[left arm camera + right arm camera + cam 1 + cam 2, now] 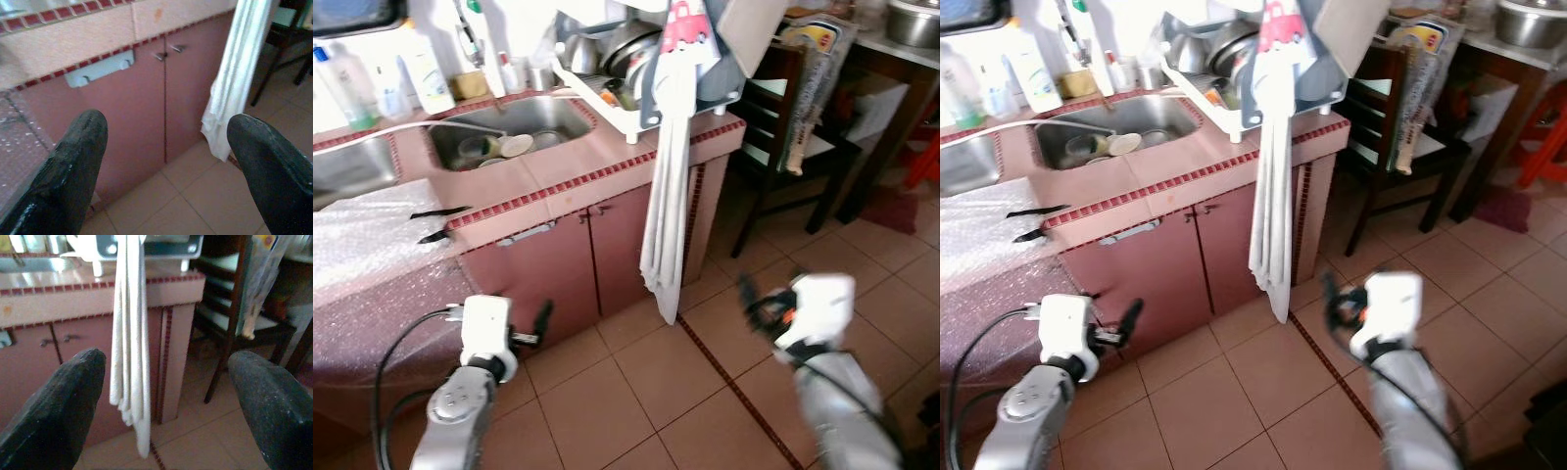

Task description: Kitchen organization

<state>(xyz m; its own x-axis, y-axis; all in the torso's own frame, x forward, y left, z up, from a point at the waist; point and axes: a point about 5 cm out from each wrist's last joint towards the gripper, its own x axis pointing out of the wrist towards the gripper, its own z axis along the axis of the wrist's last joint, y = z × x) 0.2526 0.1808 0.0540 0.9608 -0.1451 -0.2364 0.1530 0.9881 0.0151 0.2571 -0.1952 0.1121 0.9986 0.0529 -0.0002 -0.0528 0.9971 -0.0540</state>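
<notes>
Two claws hang low in front of a pink tiled desk, both with fingers spread apart and clamped on nothing. The left claw sits at about 8 o'clock in the head view, close to the cabinet doors, its fingers aimed at the door fronts. The right claw is at about 4 o'clock over the tiled floor, pointed toward the desk's corner.

A long white towel hangs from the dish rack, down over the desk's right end. Its long axis runs straight up and down, the loose lower end pointing at the floor and stopping just above it. It lies against the cabinet front near the corner, between the two claws and nearer the right one.

On the desk, a steel sink at 11 o'clock holds a few dishes. Bottles stand behind it. A sheet of bubble wrap covers the desk at 9 o'clock. A dark wooden chair stands at 2 o'clock, beside the desk's end.
</notes>
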